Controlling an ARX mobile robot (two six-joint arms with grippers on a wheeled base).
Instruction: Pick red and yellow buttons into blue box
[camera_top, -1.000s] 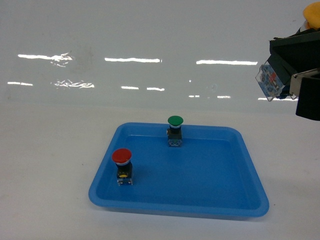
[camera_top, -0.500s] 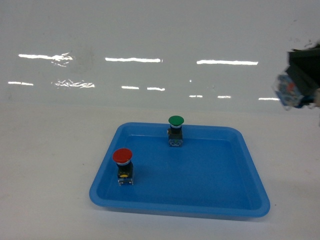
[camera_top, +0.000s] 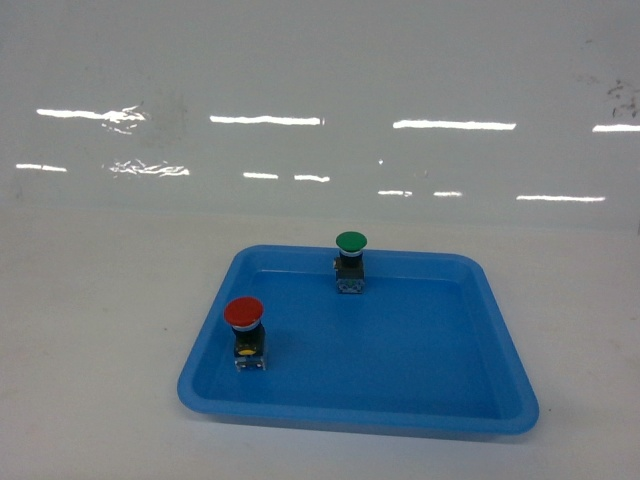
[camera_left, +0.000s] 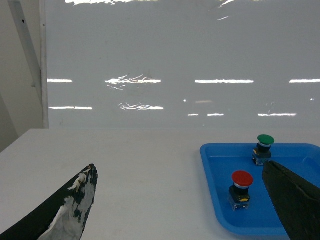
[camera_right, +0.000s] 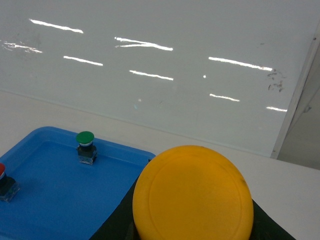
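The red button (camera_top: 244, 314) stands upright at the front left of a shallow blue tray (camera_top: 400, 345); the left wrist view also shows this red button (camera_left: 242, 180). A big yellow button (camera_right: 192, 195) cap fills the lower part of the right wrist view, and my right gripper (camera_right: 192, 226) is shut on it, with dark fingers showing on both sides below the cap. My left gripper (camera_left: 178, 167) is open wide above the white table, left of the tray, with nothing between its fingers. Neither gripper shows in the head view. The blue box is the tray.
A green button (camera_top: 350, 243) stands at the tray's back edge, also visible as the green button (camera_left: 265, 140) and the green button (camera_right: 85, 138) in the wrist views. A glossy white wall rises behind the table. A wall corner (camera_right: 295, 105) runs along the right.
My right gripper, holding the button, has moved right and out of the head view. The tray and the red and green buttons have not moved.
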